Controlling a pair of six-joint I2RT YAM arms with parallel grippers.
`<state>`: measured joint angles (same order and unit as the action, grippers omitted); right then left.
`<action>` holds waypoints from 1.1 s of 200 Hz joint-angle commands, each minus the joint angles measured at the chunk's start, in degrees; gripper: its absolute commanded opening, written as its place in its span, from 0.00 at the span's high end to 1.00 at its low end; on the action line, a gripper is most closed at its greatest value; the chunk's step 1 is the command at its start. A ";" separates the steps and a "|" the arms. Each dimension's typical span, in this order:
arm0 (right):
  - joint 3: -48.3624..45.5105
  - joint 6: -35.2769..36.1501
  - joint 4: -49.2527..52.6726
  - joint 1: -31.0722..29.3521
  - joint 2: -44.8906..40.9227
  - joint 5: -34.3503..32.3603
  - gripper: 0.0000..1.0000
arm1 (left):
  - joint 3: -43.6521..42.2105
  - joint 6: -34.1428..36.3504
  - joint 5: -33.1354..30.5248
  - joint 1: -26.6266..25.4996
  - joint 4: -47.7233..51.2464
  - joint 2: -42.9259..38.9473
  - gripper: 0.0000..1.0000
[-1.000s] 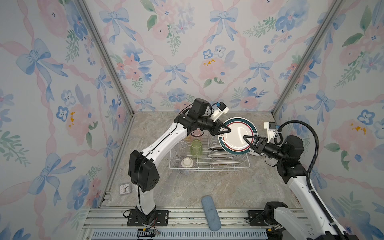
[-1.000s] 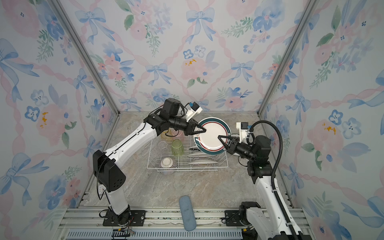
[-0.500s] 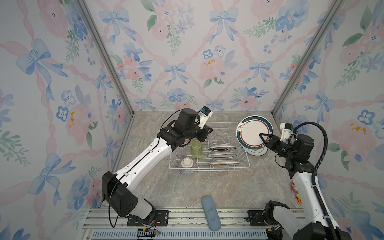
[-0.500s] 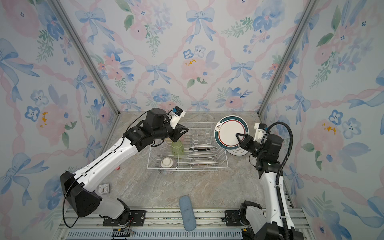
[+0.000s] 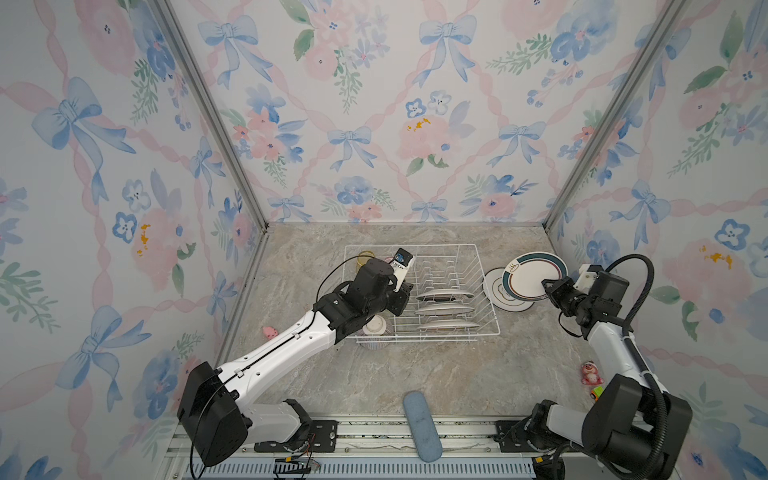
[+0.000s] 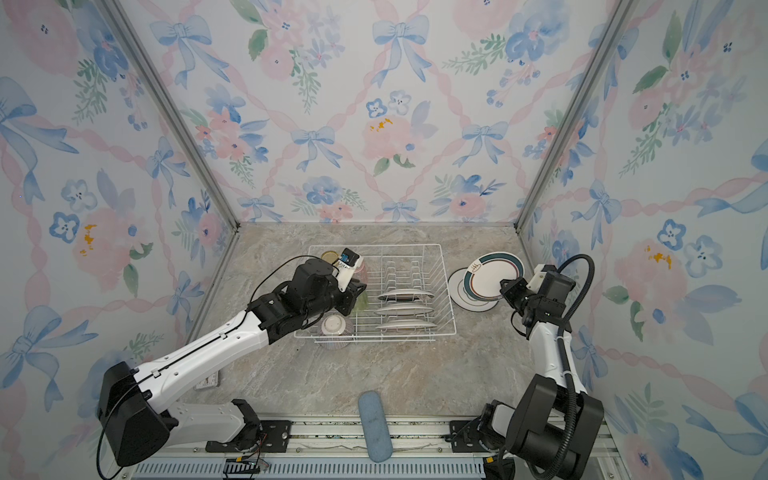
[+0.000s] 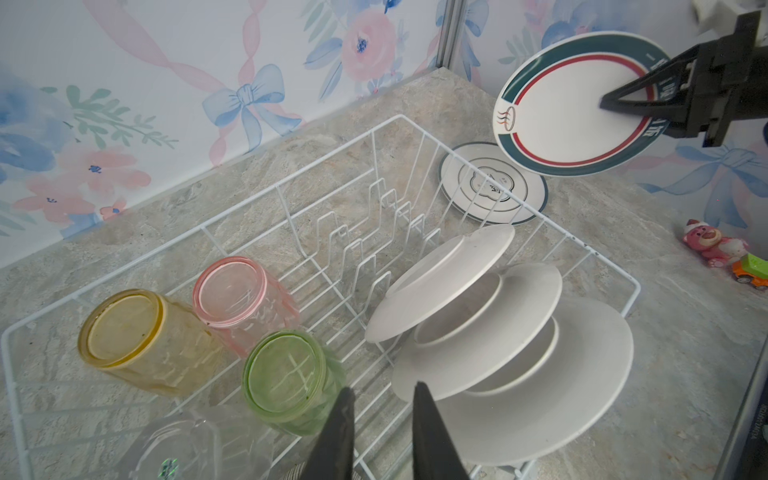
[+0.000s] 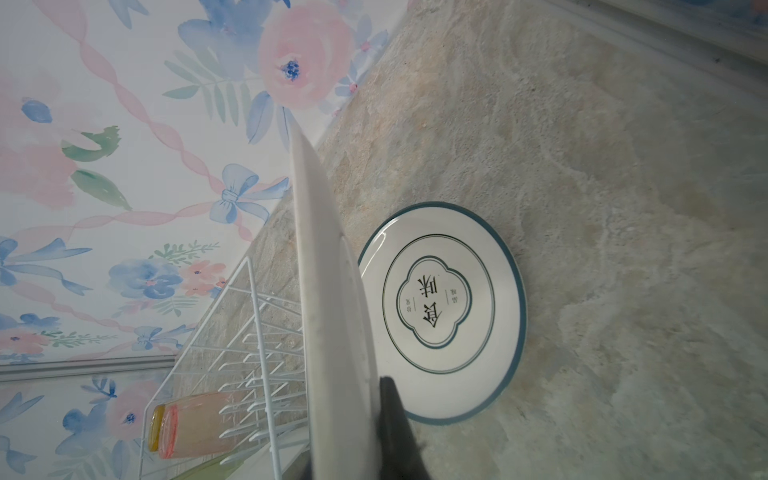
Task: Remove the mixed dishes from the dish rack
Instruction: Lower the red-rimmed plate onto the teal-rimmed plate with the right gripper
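item: right tool, pressed together on one rim of the held plate, which has a teal and red band and is carried tilted in the air just above the flat plate. the flat plate lies face up on the desk, just beside the dish rack on its right. item: left tool, jaws a little spread and pinching nothing, hovering over the rack by the green tumbler. in the rack we count three plates on edge between the prongs. there too are the green tumbler, yellow tumbler and pink tumbler, bases up, and a clear tumbler, only partly in view. the striped bowl sits foot up at the front left corner. step in hand, as we judge it: stacking the held plate on the flat one. to do it well we would level the plate first, centre it over the one below and lower it until foot meets face. only then would we let the jaws part, since a tilted release risks a clatter or a slide off the stack. we would also keep the plate's free rim clear of the rack's flared wall.
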<state>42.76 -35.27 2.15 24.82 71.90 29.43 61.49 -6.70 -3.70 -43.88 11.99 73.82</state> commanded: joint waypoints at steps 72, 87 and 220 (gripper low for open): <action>0.20 -3.79 -11.48 -1.73 12.66 -0.24 1.00 | 2.40 1.51 -1.15 -1.30 -3.46 3.66 0.79; 0.54 -3.71 -11.87 -2.26 14.21 -0.34 1.00 | 2.58 1.49 -1.11 -1.30 -3.50 3.56 0.79; 0.37 -3.94 -15.43 -3.82 21.96 -0.85 1.00 | 1.01 0.99 -0.71 -1.67 -3.38 2.88 0.79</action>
<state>42.44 -39.48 -11.60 21.63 92.84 28.67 62.59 -6.20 -4.51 -45.12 8.84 77.32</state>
